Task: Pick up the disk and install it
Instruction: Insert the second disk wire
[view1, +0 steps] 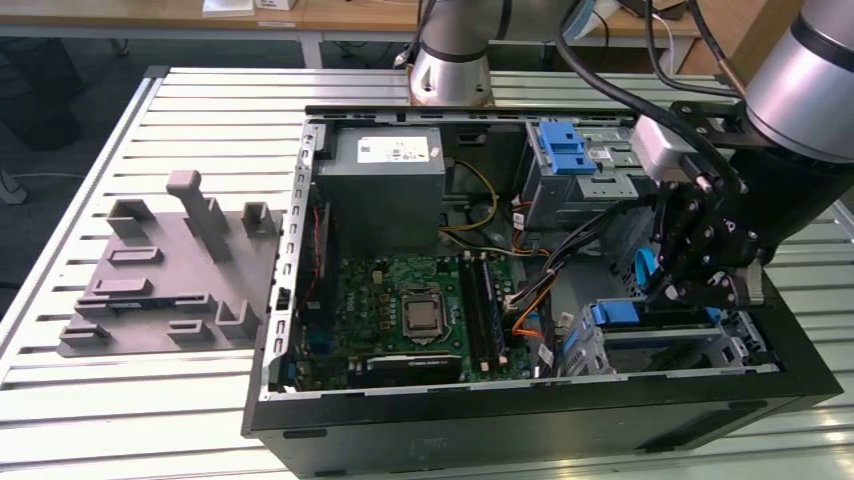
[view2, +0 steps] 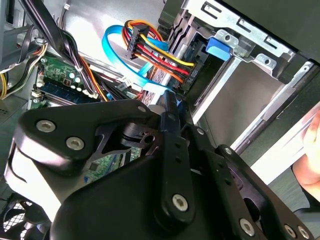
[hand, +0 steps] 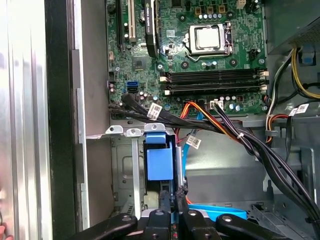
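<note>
Print: none you can read | pincer (hand: 174, 202): fingers together, pinching a thin blue edge, apparently the disk (hand: 216, 211) | disk: just beside pincer, inside the drive cage (view1: 667, 345)

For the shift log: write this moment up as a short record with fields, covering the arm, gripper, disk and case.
arm: reaches into the open computer case at the exterior view's right
gripper: low in the case, at the metal drive cage with a blue latch
fingers: close together in the first wrist view; a blue edge sits at their tips
disk: cannot be made out clearly; the blue edge may be its rail
motherboard: exposed, cables running past the cage
grey fixture: on the slatted table, outside the case
</note>
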